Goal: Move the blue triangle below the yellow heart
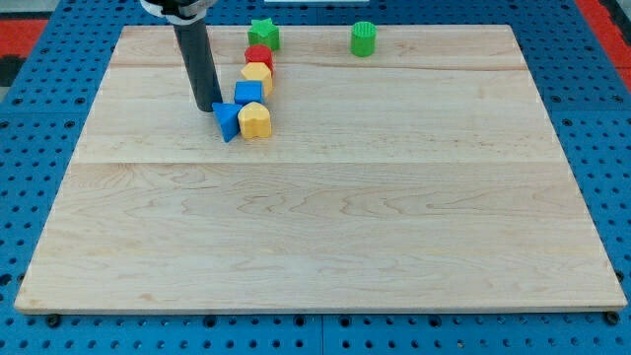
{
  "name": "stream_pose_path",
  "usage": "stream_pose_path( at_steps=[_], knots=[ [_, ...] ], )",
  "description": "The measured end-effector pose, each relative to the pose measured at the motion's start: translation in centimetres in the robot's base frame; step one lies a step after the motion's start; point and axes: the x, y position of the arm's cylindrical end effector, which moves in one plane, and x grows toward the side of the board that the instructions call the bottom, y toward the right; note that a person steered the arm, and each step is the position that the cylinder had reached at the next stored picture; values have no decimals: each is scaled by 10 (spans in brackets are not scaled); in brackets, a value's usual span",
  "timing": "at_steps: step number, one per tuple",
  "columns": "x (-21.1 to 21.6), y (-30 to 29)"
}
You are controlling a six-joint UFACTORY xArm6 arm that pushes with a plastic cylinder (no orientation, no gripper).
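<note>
Little seems done: the small blue triangle block [227, 120] sits touching the left side of the yellow heart-shaped block [255, 119], not below it. My tip [210, 106] (a plain rod, so nothing opens or grips) rests just left of the triangle's upper corner, apparently touching, holding nothing

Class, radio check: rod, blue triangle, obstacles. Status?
My tip at blue triangle, upper-left side. Triangle beside yellow heart, left, not below. Blue cube close above.
</note>
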Motion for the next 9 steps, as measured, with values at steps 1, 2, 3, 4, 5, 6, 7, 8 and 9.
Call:
stream_pose_path(
  at_steps=[1, 2, 3, 4, 5, 6, 7, 8, 9],
  knots=[
    [8, 2],
    [33, 7],
    [64, 12],
    [76, 26],
    [78, 14],
    [117, 13],
    [143, 33],
    [139, 79],
    [113, 91]
  ],
)
